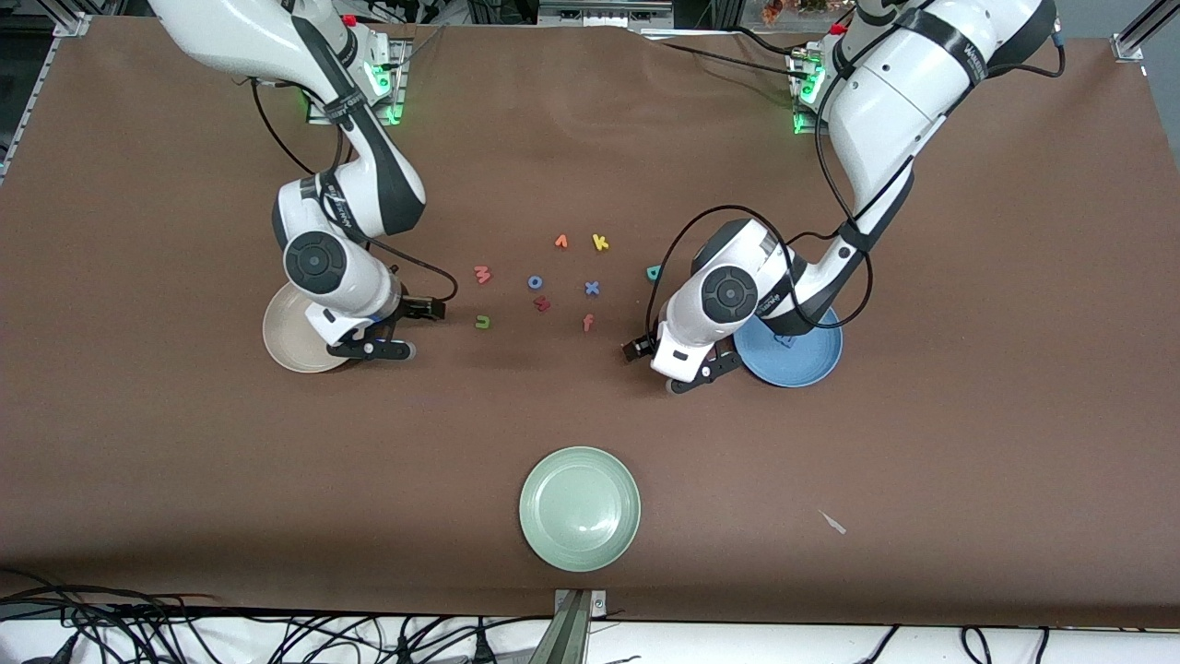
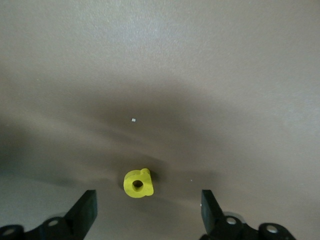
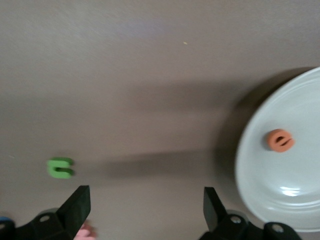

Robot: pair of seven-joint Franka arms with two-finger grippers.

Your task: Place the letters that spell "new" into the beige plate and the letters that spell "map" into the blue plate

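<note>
My right gripper (image 1: 413,330) (image 3: 145,194) hangs open and holds nothing, over the table beside the beige plate (image 1: 286,334) (image 3: 260,185). An orange "e" (image 3: 279,140) lies in that plate. The green letter (image 1: 482,321) (image 3: 61,167) and the pink-red letter (image 1: 482,274) lie on the table nearby. My left gripper (image 1: 656,367) (image 2: 148,204) is open beside the blue plate (image 1: 813,361), its fingers on either side of a yellow round-bowled letter (image 2: 137,183) on the table without touching it. A small blue shape (image 1: 784,339) lies in the blue plate. The teal letter (image 1: 654,272) rests on the table.
Other letters lie mid-table: an orange "v" (image 1: 560,242), a yellow "k" (image 1: 600,243), a blue "o" (image 1: 535,281), a blue "x" (image 1: 592,288), a dark red one (image 1: 542,302) and a red "f" (image 1: 587,322). A pale green plate (image 1: 579,508) sits nearest the front camera.
</note>
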